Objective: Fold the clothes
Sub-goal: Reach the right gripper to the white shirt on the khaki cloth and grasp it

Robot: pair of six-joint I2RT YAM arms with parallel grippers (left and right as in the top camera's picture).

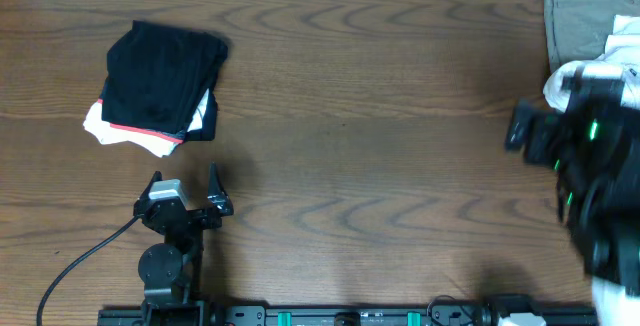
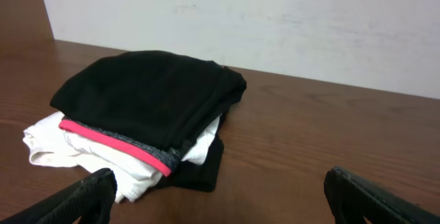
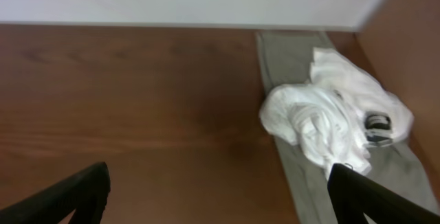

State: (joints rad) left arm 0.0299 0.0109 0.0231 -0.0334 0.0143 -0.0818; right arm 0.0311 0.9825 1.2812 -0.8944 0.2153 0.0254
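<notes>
The clothes, a white T-shirt point(image 3: 330, 124), lie crumpled in a heap with a bit of black print showing, at the far right of the table point(image 1: 625, 38). The heap rests on a flat olive-grey cloth point(image 3: 289, 59). My right gripper point(image 3: 220, 203) is open and empty, just short of the heap and a little left of it. Its right finger point(image 3: 371, 196) hangs over the olive cloth. In the overhead view the right arm point(image 1: 580, 146) is blurred and hides part of the shirt. My left gripper point(image 1: 185, 191) is open and empty at the front left.
A folded black garment with a red edge point(image 2: 151, 100) lies on top of white folded cloth at the back left point(image 1: 160, 86), just ahead of the left gripper point(image 2: 220, 203). The olive-grey cloth point(image 1: 580, 16) reaches the table's far right corner. A white wall stands behind the table.
</notes>
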